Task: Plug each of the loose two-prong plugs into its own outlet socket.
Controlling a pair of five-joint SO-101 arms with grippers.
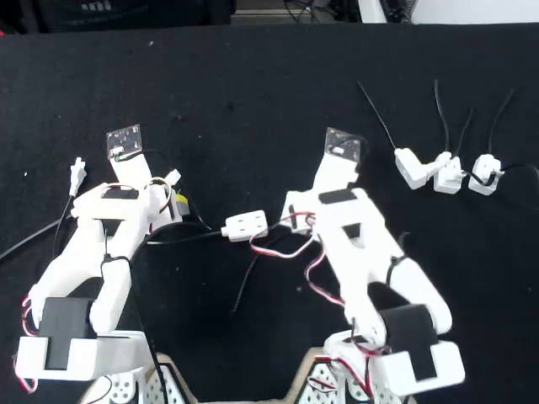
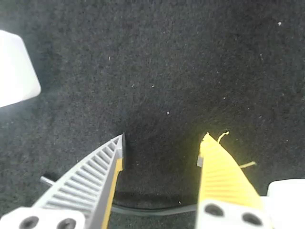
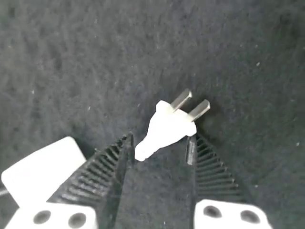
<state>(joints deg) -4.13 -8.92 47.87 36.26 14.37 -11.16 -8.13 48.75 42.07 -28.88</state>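
Right tool (image 3: 158,143) is spread open around the plug (image 3: 167,126). Grab step, I'd say; next it needs a square squeeze.

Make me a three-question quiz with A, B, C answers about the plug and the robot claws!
1. Where is the two-prong plug?
A. pushed into a socket
B. on the black cloth, at the right gripper's fingertips
C. lifted in the air

2. How many metal prongs does it have?
A. one
B. three
C. two

3. How is the left gripper?
A. open, holding nothing
B. shut on a plug
C. shut on a cable

Answers:
1 B, the right wrist view shows it lying on the cloth at the fingertips.
2 C, two flat prongs stick out side by side.
3 A, bare cloth shows between its spread fingers.
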